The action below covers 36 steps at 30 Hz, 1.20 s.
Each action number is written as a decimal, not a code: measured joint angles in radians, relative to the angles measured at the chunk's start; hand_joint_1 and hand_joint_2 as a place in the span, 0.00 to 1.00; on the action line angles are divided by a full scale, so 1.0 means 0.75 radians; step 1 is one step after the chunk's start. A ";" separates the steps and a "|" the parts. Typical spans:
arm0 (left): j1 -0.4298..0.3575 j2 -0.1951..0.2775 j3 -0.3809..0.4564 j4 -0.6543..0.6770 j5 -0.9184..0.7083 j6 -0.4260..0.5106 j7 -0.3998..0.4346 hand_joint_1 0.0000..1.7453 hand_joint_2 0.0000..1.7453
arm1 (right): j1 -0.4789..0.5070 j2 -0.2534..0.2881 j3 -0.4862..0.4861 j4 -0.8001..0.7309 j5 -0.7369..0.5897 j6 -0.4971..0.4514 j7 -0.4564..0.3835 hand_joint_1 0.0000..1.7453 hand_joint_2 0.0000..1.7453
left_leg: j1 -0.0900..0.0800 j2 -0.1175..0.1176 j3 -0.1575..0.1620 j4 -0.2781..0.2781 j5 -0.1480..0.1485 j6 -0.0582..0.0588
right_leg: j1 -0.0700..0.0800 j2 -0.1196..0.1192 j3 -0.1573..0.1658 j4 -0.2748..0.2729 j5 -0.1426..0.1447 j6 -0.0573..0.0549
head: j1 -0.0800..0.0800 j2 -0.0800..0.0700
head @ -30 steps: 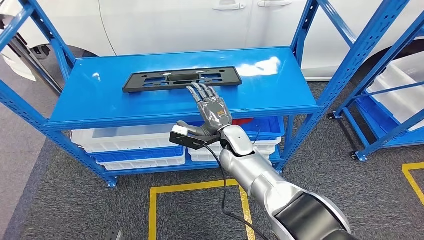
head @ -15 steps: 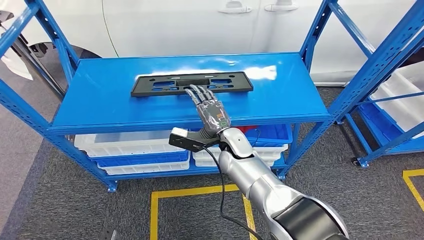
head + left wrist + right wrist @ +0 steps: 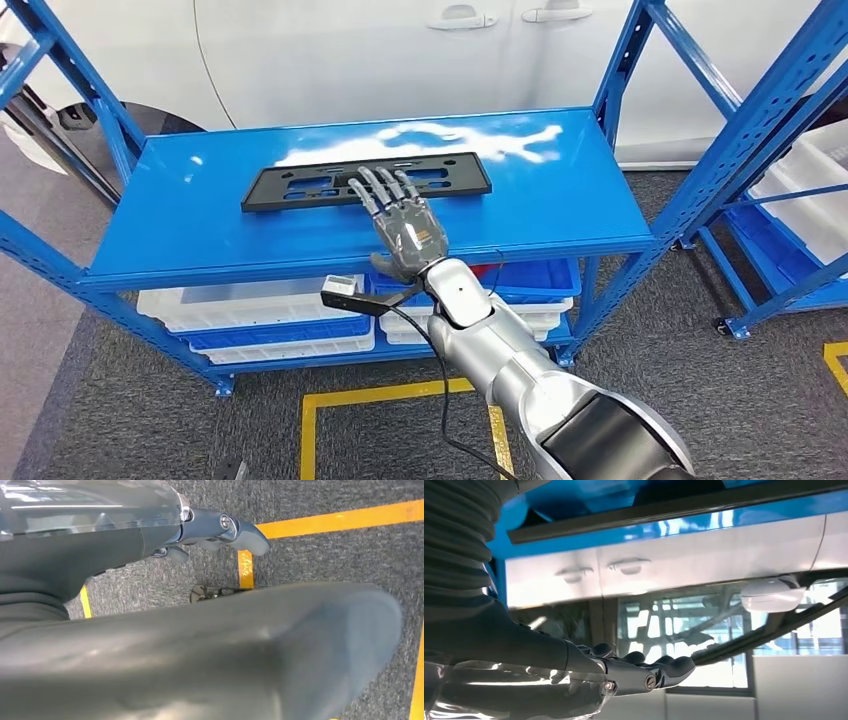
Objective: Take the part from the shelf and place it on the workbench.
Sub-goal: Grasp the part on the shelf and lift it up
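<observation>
Right hand (image 3: 405,228) hovers, fingers (image 3: 372,190) apart, over the black part's (image 3: 300,187) front edge mid-shelf (image 3: 560,200); recommend lowering squarely before closing.

Lies flat on the top shelf (image 3: 200,225), the long part (image 3: 300,185), near the back. Reaches over the part's front edge from below, the right hand (image 3: 400,225). Sit under the shelf, bins (image 3: 250,300), with a car (image 3: 400,50) behind.

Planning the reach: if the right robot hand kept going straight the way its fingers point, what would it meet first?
Probably the white car behind the blue metal shelf. The right robot hand points slightly upward over the flat black slotted plastic part with spread fingers, fingertips already over its near edge; whether they touch it is unclear.
</observation>
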<state>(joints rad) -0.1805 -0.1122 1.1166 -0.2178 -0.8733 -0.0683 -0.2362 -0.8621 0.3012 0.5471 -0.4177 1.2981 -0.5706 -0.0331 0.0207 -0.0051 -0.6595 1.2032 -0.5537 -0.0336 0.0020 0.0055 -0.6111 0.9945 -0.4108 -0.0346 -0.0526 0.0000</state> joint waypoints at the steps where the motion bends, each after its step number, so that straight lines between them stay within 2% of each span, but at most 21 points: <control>1: 0.001 0.000 0.000 0.000 -0.001 0.000 0.000 0.00 0.00 | 0.001 0.003 0.015 0.002 0.016 0.000 0.008 0.00 1.00 | 0.001 0.000 -0.046 0.075 -0.017 -0.004 | 0.002 0.001 0.006 0.001 -0.006 -0.003 | 0.000 0.000; 2: 0.001 0.001 0.000 0.000 -0.002 0.001 0.000 0.00 0.00 | 0.001 0.006 0.029 0.005 0.029 0.000 0.015 0.00 1.00 | 0.001 0.000 -0.076 0.111 -0.010 -0.006 | 0.003 0.001 0.012 0.002 -0.012 -0.004 | 0.000 0.000; 3: 0.001 0.001 0.000 0.000 -0.002 0.001 0.000 0.00 0.00 | 0.002 0.008 0.039 0.006 0.039 0.000 0.020 0.00 1.00 | 0.001 0.000 -0.081 0.096 0.023 -0.007 | 0.004 0.002 0.019 0.004 -0.019 -0.003 | 0.000 0.000; 5: 0.000 0.002 0.000 0.000 -0.002 0.003 0.000 0.00 0.00 | 0.001 0.017 0.058 0.009 0.059 0.001 0.029 0.00 1.00 | 0.000 0.001 -0.023 -0.067 0.136 -0.004 | 0.004 0.004 0.038 0.010 -0.038 0.002 | 0.000 0.000; 7: -0.001 0.003 0.000 0.000 -0.002 0.005 0.000 0.00 0.00 | -0.004 0.028 0.076 0.012 0.078 0.004 0.036 0.00 1.00 | -0.005 0.001 0.042 -0.214 0.196 0.008 | 0.009 0.006 0.048 0.019 -0.054 0.013 | 0.000 0.000; 12: 0.002 0.003 -0.001 0.000 -0.002 0.011 0.002 0.00 0.00 | -0.009 0.050 0.113 0.023 0.109 0.011 0.052 0.00 1.00 | -0.002 -0.001 0.069 -0.259 0.182 0.045 | 0.012 0.006 0.039 0.048 -0.085 0.044 | 0.000 0.000; 14: 0.001 0.003 -0.001 0.000 -0.002 0.012 0.002 0.00 0.00 | -0.012 0.053 0.121 0.025 0.114 0.011 0.054 0.00 1.00 | 0.002 -0.001 0.080 -0.265 0.178 0.057 | 0.006 0.004 -0.024 0.177 -0.146 0.056 | 0.000 0.000; 16: 0.001 0.004 0.000 0.000 -0.002 0.013 0.002 0.00 0.00 | -0.010 0.053 0.128 0.031 0.116 0.011 0.055 0.00 1.00 | 0.001 0.000 0.084 -0.264 0.171 0.063 | -0.002 0.003 -0.134 0.364 -0.208 0.064 | 0.000 0.000; 17: 0.002 0.004 0.000 0.000 -0.002 0.013 0.002 0.00 0.00 | -0.008 0.053 0.131 0.035 0.116 0.012 0.055 0.00 1.00 | 0.001 -0.001 0.087 -0.263 0.167 0.063 | -0.006 0.002 -0.173 0.415 -0.210 0.067 | 0.000 0.000; 18: 0.003 0.004 0.000 0.000 -0.001 0.013 0.002 0.00 0.00 | -0.006 0.053 0.135 0.039 0.117 0.012 0.055 0.00 1.00 | 0.001 -0.001 0.092 -0.262 0.162 0.061 | -0.009 0.001 -0.186 0.414 -0.183 0.067 | 0.000 0.000; 19: 0.005 0.004 0.000 0.000 0.000 0.013 0.002 0.00 0.00 | -0.006 0.053 0.139 0.042 0.117 0.012 0.056 0.00 1.00 | 0.001 -0.002 0.100 -0.261 0.156 0.059 | -0.010 0.001 -0.170 0.357 -0.132 0.065 | 0.000 0.000; 21: 0.007 0.004 0.000 0.000 0.002 0.013 0.002 0.00 0.00 | -0.007 0.054 0.145 0.046 0.117 0.012 0.056 0.00 1.00 | -0.001 -0.004 0.118 -0.260 0.142 0.051 | -0.008 0.000 -0.089 0.165 -0.024 0.055 | 0.000 0.000; 22: 0.006 0.003 0.000 0.000 0.003 0.014 0.002 0.00 0.00 | -0.008 0.054 0.147 0.047 0.117 0.012 0.057 0.00 1.00 | -0.003 -0.004 0.123 -0.259 0.136 0.045 | -0.005 0.000 -0.056 0.090 0.003 0.050 | 0.000 0.000; 23: 0.006 0.003 0.000 0.000 0.003 0.014 0.002 0.00 0.00 | -0.009 0.054 0.149 0.049 0.118 0.012 0.057 0.00 1.00 | -0.005 -0.004 0.125 -0.260 0.131 0.038 | -0.002 0.000 -0.037 0.047 0.012 0.045 | 0.000 0.000; 26: 0.005 0.003 0.000 0.001 0.005 0.015 0.002 0.00 0.00 | -0.010 0.057 0.157 0.054 0.119 0.016 0.055 0.00 1.00 | -0.002 -0.002 0.133 -0.263 0.120 0.013 | 0.001 0.004 -0.024 0.024 0.001 0.028 | 0.000 0.000; 28: 0.004 0.003 0.000 0.001 0.006 0.015 0.001 0.00 0.00 | -0.012 0.063 0.165 0.055 0.119 0.026 0.053 0.00 1.00 | 0.001 0.000 0.115 -0.211 0.088 0.002 | -0.004 0.003 -0.008 0.011 -0.002 0.012 | 0.000 0.000; 31: 0.005 0.003 0.000 0.001 0.006 0.014 0.000 0.00 0.00 | -0.007 0.072 0.185 0.056 0.119 0.045 0.053 0.00 1.00 | 0.003 0.000 -0.019 0.039 -0.013 -0.007 | -0.002 0.001 0.009 0.006 -0.013 -0.004 | 0.000 0.000; 32: 0.008 0.002 0.000 0.001 0.006 0.013 0.000 0.00 0.00 | -0.002 0.073 0.193 0.056 0.119 0.050 0.053 0.00 1.00 | 0.003 0.000 -0.061 0.104 -0.024 -0.009 | 0.001 0.001 0.013 0.007 -0.017 -0.006 | 0.000 0.000; 33: 0.009 0.002 0.000 0.001 0.006 0.013 0.000 0.00 0.00 | 0.003 0.073 0.202 0.056 0.118 0.054 0.053 0.00 1.00 | 0.003 0.000 -0.081 0.120 -0.006 -0.009 | 0.002 0.002 0.019 0.008 -0.023 -0.006 | 0.000 0.000; 34: 0.010 0.002 0.000 0.001 0.006 0.014 0.000 0.00 0.00 | 0.006 0.074 0.211 0.056 0.117 0.058 0.054 0.00 1.00 | 0.003 0.000 -0.074 0.081 0.037 -0.008 | 0.004 0.004 0.027 0.008 -0.029 -0.006 | 0.000 0.000; 36: 0.011 0.003 0.000 0.001 0.006 0.015 0.000 0.00 0.00 | 0.009 0.077 0.230 0.055 0.114 0.067 0.055 0.00 1.00 | 0.001 0.001 -0.002 -0.098 0.150 0.001 | 0.006 0.006 0.047 0.010 -0.044 0.000 | 0.000 0.000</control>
<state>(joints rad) -0.1722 -0.1098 1.1166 -0.2174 -0.8686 -0.0572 -0.2361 -0.8556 0.3587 0.7195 -0.3766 1.3837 -0.5204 0.0082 0.0217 -0.0045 -0.6613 1.1294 -0.4415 -0.0328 0.0067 0.0101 -0.5760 1.0023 -0.4439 -0.0344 -0.0526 -0.0002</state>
